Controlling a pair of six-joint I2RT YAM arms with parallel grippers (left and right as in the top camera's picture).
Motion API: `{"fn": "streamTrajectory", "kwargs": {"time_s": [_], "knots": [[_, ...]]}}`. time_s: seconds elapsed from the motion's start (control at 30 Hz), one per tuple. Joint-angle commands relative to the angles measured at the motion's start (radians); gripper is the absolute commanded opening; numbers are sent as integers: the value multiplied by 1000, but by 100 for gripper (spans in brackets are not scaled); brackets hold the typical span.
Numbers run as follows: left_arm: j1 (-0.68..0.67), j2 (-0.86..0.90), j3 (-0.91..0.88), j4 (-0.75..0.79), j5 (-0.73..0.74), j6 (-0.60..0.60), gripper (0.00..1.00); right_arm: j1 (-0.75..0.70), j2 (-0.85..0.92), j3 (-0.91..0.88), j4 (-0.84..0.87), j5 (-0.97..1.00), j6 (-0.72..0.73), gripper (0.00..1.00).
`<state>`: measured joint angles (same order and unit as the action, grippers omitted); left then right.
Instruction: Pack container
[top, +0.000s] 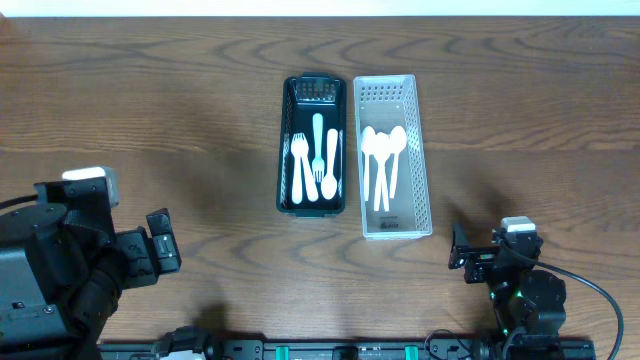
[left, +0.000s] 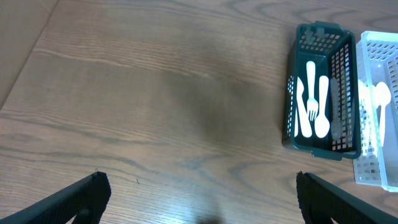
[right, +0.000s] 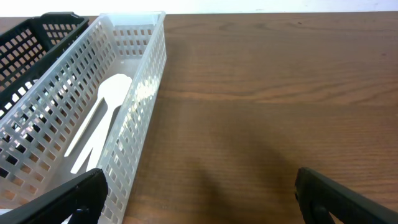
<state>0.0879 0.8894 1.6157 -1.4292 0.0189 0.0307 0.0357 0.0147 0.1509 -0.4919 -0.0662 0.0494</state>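
Both arms sit at the near table (top: 150, 100) edge; left gripper (left: 199, 190) jaws spread wide, empty; right gripper (right: 199, 186) likewise spread, empty. Dark basket (top: 284, 150) holds white cutlery (top: 318, 150); white basket (top: 421, 150) just beside it holds three spoons (top: 382, 160). Risks, judged: baskets look light, so a finger catching a rim could shove or tip one; thin flat cutlery may slip from the pads; perforated walls may snag a fingertip.

Bright, even light is falling from overhead, leaving the white cutlery (top: 318, 150) clearly visible. Soft, diffuse shadows are darkening patches of the table (top: 150, 100). Wood grain is showing sharply throughout.
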Motion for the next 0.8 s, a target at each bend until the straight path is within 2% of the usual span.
{"fn": "streamTrajectory", "kwargs": {"time_s": [0.0, 0.3, 0.4, 0.53, 0.67, 0.77], "knots": [[-5, 2, -1, 1, -5, 2, 98, -9, -9, -14, 2, 10, 16, 99], [-5, -17, -2, 7, -15, 3, 98, -9, -9, -14, 2, 10, 16, 99], [-5, -66, -39, 68, 23, 2, 98, -9, -9, -14, 2, 10, 16, 99], [-5, -159, -202, 287, 53, -16, 98, -9, -9, -14, 2, 10, 16, 99], [-5, -281, -470, 600, 53, -37, 98, -9, -9, -14, 2, 10, 16, 99], [-5, -354, -644, 774, 53, -51, 98, -9, -9, -14, 2, 10, 17, 99]]}}
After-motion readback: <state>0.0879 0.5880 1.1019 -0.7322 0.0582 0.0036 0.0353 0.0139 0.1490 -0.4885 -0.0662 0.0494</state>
